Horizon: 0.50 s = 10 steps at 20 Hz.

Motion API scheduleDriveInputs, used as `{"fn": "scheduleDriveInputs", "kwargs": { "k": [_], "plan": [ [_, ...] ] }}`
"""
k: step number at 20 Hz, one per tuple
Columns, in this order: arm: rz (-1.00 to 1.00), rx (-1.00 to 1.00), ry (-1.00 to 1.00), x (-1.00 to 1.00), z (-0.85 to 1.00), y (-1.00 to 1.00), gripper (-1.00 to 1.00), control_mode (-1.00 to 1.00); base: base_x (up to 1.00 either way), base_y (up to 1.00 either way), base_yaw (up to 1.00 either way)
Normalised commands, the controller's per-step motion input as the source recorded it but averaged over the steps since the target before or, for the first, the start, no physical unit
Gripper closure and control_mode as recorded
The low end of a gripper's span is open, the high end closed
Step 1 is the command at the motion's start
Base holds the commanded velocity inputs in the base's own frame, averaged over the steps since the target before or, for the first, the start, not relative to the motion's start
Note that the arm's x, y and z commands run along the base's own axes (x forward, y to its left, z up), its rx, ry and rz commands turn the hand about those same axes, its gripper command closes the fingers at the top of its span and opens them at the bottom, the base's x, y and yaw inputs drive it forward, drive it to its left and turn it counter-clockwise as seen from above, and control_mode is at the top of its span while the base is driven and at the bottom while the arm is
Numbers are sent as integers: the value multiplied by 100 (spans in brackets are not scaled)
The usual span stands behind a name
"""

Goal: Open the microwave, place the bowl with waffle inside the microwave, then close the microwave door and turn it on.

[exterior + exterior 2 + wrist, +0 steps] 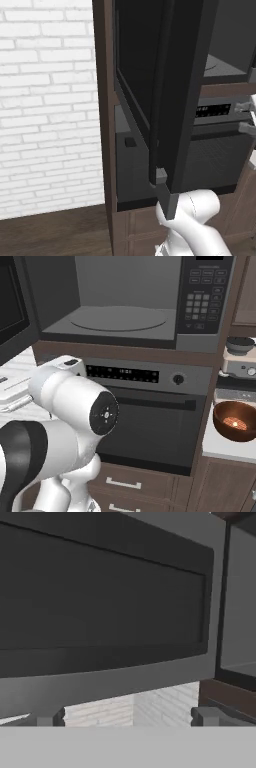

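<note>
Below the door: your claw (127, 719) sits with its jaws wide apart, holding nothing, just under the lower edge of the microwave door (100, 597).
Door: swung open, standing out from the microwave (125, 301), whose cavity is bare.
Bowl: the bowl with waffle (235, 423) rests on the surface (220, 448) right of the oven (150, 416).
Key relation: the bowl lies well apart from the claw, across the oven front to the right; you would judge fetching it the next step.

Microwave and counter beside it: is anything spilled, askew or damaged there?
Nothing stands out. The microwave is open and empty, its door swung wide. The bowl with waffle sits upright on the counter, nothing spilled.
</note>
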Motion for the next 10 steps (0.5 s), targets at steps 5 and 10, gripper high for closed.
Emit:
{"fn": "scheduleDriveInputs", "kwargs": {
  "k": [5,10],
  "plan": [
    [-28,-17,6,31,0,-71,-100,-100,0,0,0],
    [-34,-15,8,21,0,-71,-100,-100,0,0,0]
  ]
}}
